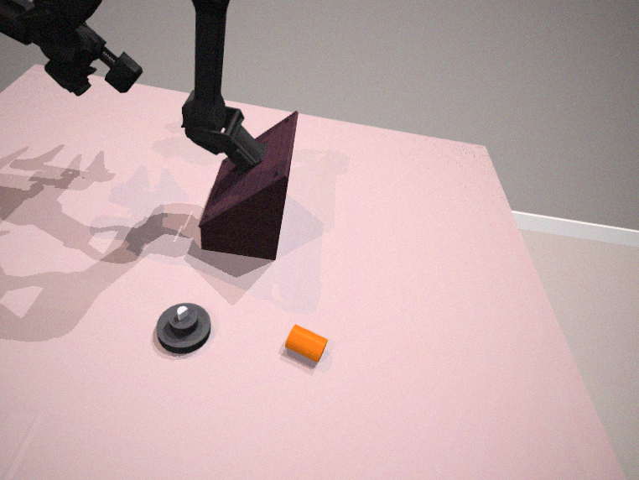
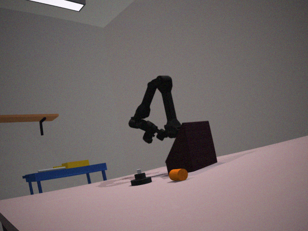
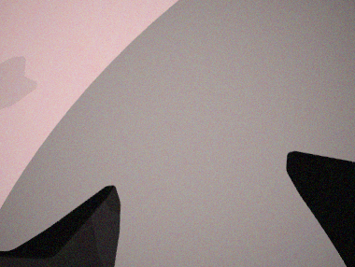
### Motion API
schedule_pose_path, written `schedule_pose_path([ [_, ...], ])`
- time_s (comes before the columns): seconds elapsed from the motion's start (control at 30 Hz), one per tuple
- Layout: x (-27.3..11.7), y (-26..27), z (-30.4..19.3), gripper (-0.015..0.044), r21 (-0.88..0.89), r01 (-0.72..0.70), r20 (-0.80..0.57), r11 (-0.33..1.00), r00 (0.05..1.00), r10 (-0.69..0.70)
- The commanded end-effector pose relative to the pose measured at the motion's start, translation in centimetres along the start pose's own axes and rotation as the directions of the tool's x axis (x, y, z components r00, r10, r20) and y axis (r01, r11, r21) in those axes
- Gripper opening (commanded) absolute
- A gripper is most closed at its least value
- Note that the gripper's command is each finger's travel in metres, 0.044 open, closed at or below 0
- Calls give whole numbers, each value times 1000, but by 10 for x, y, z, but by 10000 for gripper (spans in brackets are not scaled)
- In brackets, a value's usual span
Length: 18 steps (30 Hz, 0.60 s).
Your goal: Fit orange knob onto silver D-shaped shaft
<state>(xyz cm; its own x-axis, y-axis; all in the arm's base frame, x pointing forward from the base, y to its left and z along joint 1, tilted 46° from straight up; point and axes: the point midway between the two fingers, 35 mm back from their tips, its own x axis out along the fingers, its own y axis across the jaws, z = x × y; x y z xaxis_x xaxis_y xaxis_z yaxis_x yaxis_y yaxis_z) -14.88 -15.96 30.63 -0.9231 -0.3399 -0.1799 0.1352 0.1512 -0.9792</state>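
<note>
The orange knob [image 1: 305, 343] [image 2: 178, 174] lies on its side on the pink table, to the right of the pedestal in the top and exterior views. Its hole cannot be made out. The dark round pedestal [image 1: 173, 341] [image 2: 140, 181] stands upright on the table. The silver shaft [image 1: 181, 312] [image 2: 139, 171] sticks up bare from its middle; its flat side is hard to make out at this size. My gripper [image 1: 101, 89] [image 2: 155, 140] [image 3: 205, 179] is open and empty, raised well above the table and far from both knob and pedestal. The wrist view shows neither of them.
A dark wedge-shaped block [image 1: 240, 226] [image 2: 196, 146] carries the arm's base and stands behind the pedestal and knob. The far table edge shows in the top view. A blue bench [image 2: 67, 171] and a wooden shelf [image 2: 22, 118] are in the background.
</note>
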Motion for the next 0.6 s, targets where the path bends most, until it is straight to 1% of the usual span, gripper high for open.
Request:
schedule_pose_path([
  [0.0,-1,1,2,426,2,-1,12,1000,1000,1],
  [0.03,-3,2,9,440,7,-6,48,1000,999,6],
  [0.1,-11,7,36,440,-5,-29,157,1000,987,30],
  [0.3,-50,22,121,440,-158,-77,401,984,906,135],
  [0.43,-99,45,174,440,-288,-75,538,955,812,226],
  [0.57,-152,72,209,440,-404,-43,623,914,719,309],
])
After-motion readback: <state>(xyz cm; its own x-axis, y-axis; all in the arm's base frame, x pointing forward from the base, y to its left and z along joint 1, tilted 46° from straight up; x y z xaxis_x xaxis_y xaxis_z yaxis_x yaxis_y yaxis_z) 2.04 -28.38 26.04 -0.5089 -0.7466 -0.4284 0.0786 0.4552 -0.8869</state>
